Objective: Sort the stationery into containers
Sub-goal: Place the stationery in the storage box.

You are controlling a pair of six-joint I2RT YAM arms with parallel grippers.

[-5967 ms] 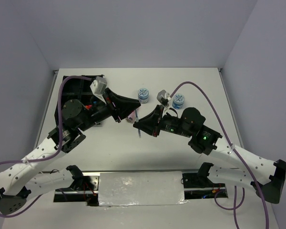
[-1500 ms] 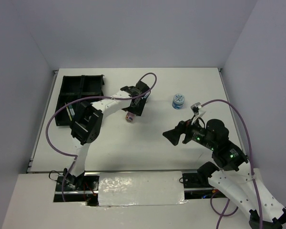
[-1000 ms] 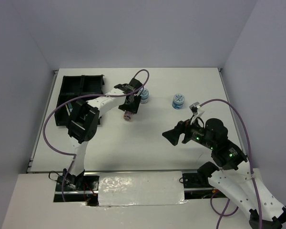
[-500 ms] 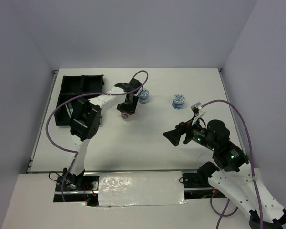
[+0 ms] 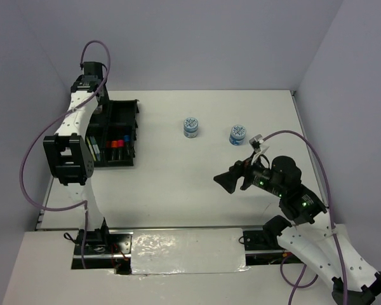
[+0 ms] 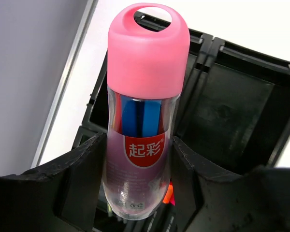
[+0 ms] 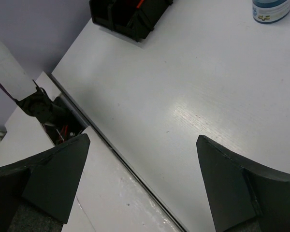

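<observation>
My left gripper [image 6: 138, 145] is shut on the pink tube [image 6: 148, 53], a clear tube with a pink cap and red label, holding it above the black tray [image 6: 241, 111]. In the top view the left arm reaches over the tray's far-left end [image 5: 128, 105]. Markers with red and orange caps [image 5: 117, 143] lie in a near compartment, with thin pens [image 5: 94, 147] beside them. Two blue-white tubs [image 5: 190, 126] [image 5: 238, 134] stand on the table. My right gripper [image 5: 221, 181] hovers open over bare table, nothing between its fingers [image 7: 58, 174].
The table's white surface [image 5: 178, 184] lies between tray and right arm. The right wrist view shows one tub [image 7: 270, 8] at its top right, the tray's corner [image 7: 130, 17] at its top, and the table's near edge [image 7: 116, 152].
My left arm has swung from the table's middle to the far left, carrying the pink tube over the tray. The right arm has moved aside and lower.
</observation>
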